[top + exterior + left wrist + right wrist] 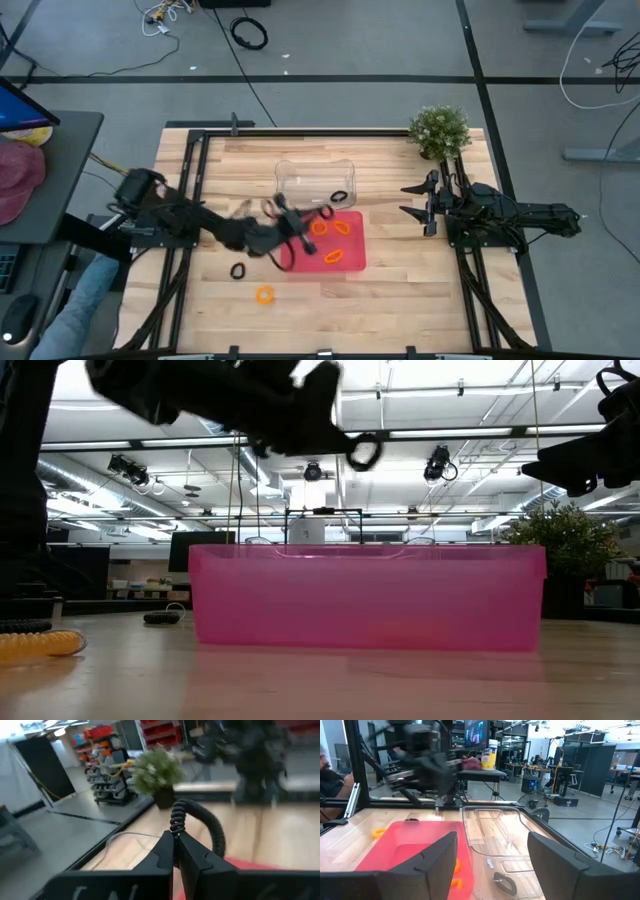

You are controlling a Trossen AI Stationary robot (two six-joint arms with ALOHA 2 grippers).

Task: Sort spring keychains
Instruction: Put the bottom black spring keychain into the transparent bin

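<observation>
Your left claw (175,851) is clamped on 1 black spring keychain (197,822), held in the air above the red tray (352,258) — near its border with the clear bin (290,181). 3 orange keychains (333,257) lie in that tray, and 1 black keychain (339,196) sits in the clear bin. On the surface (400,300) beside the tray you have 1 black loose keychain (238,270) and 1 orange loose keychain (264,294). Your right claw (415,199) waits open by the potted plant (440,130).
</observation>
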